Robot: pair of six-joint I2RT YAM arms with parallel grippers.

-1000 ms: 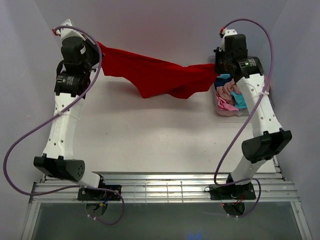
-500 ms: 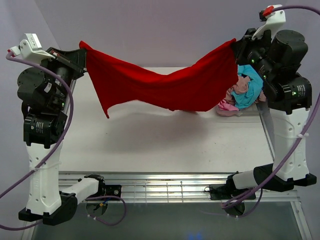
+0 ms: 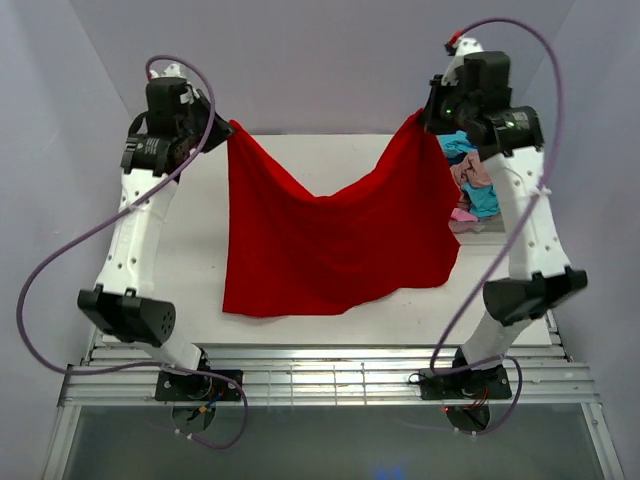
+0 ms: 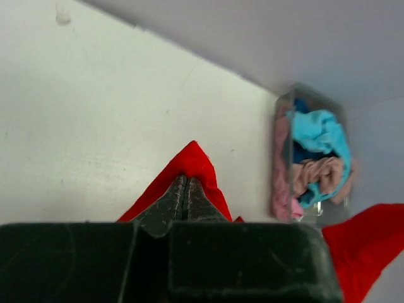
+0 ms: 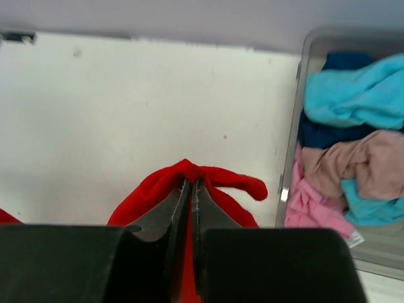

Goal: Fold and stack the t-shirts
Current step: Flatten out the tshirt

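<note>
A bright red t-shirt [image 3: 330, 245] hangs spread between my two grippers, its top edge sagging in the middle and its lower part draped onto the white table [image 3: 300, 150]. My left gripper [image 3: 226, 132] is shut on the shirt's upper left corner [image 4: 192, 159]. At the upper right corner [image 5: 189, 172], my right gripper [image 3: 420, 118] is shut on the cloth as well. In both wrist views red fabric bunches over the closed fingertips. The other t-shirts, turquoise [image 5: 353, 95], dusty pink [image 5: 360, 165], bright pink [image 5: 315, 205] and dark blue [image 5: 344, 61], lie crumpled in a bin at the right.
The clear grey plastic bin [image 3: 478, 228] sits at the table's far right edge, right beside my right arm; it also shows as the bin [image 4: 282, 110] in the left wrist view. Pale walls close in behind and on both sides. A metal rail runs along the near edge [image 3: 330, 375].
Both grippers have come down and inward from a high, wide stretch. The red shirt now hangs long and flat, its hem reaching toward the near edge instead of being pulled taut in the air.
</note>
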